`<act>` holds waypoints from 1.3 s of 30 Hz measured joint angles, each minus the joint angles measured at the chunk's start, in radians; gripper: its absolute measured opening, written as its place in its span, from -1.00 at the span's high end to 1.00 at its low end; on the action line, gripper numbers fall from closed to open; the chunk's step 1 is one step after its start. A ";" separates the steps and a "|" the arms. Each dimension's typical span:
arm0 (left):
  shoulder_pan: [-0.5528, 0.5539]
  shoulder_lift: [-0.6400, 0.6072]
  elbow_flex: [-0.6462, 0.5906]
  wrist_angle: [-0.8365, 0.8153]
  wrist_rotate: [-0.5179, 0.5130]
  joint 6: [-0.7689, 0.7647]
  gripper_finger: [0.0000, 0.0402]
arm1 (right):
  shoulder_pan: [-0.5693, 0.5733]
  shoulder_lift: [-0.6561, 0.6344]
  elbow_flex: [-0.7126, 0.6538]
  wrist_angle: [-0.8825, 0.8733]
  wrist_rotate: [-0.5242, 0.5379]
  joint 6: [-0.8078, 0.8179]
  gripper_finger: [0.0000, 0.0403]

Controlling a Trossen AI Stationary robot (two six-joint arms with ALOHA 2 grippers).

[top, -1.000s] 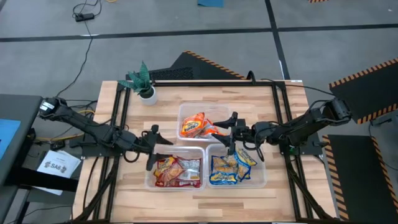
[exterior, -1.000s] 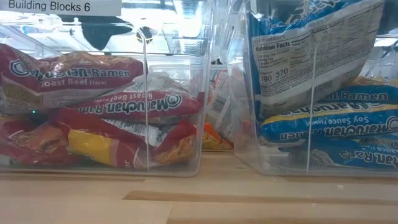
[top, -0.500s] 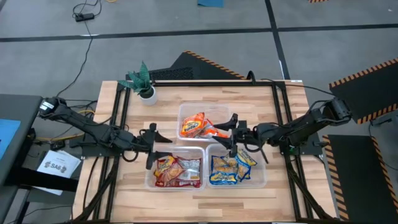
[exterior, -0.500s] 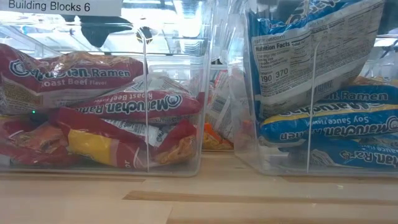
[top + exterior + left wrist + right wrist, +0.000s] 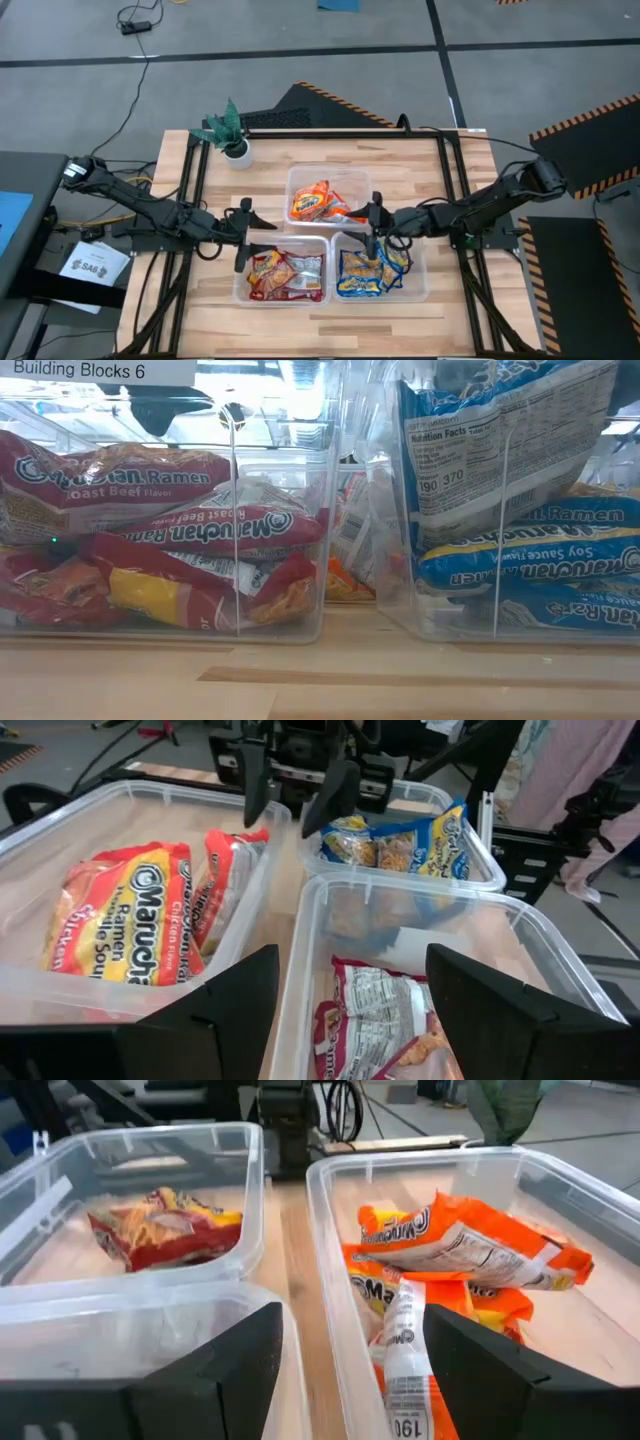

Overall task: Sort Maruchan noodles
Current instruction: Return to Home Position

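Observation:
Maruchan noodles lie sorted in three clear tubs. Orange packets [image 5: 318,202] fill the far tub [image 5: 330,168]. Red packets [image 5: 285,275] fill the near left tub [image 5: 283,302]. Blue packets [image 5: 368,272] fill the near right tub [image 5: 424,292], where one blue packet [image 5: 500,450] stands on edge against the tub's wall. My left gripper [image 5: 243,236] hovers open beside the left end of the red tub. My right gripper [image 5: 375,224] hovers open over the seam between the orange tub and the blue tub. Neither has anything between its fingers.
A small potted plant [image 5: 228,130] stands at the table's far left corner. Bare wood runs along the near edge [image 5: 330,325] and along the far right [image 5: 430,170]. The three tubs stand close together, with narrow gaps between them [image 5: 290,1250].
My right gripper has sunk a little over the tubs, and its fingers have tipped down. It stays open. The packets and tubs have not moved.

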 joint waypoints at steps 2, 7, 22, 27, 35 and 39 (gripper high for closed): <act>0.000 0.000 0.000 -0.002 0.006 -0.001 -0.19 | 0.000 0.000 0.000 -0.027 0.000 -0.022 -0.32; 0.000 0.000 0.000 0.012 -0.005 -0.001 -0.19 | -0.001 0.002 -0.002 -0.006 -0.001 -0.096 -0.32; -0.042 -0.160 -0.023 0.006 -0.078 0.046 -0.19 | 0.000 0.004 -0.006 0.043 -0.005 -0.101 -0.32; -0.057 -0.348 -0.123 0.024 -0.133 0.112 -0.19 | 0.000 0.004 -0.006 0.044 -0.005 -0.102 -0.32; -0.057 -0.612 -0.290 0.118 -0.132 0.253 -0.19 | 0.000 0.004 -0.006 0.044 -0.006 -0.104 -0.32; -0.057 -0.725 -0.328 0.119 -0.111 0.324 -0.19 | 0.000 0.004 -0.006 0.044 -0.006 -0.104 -0.32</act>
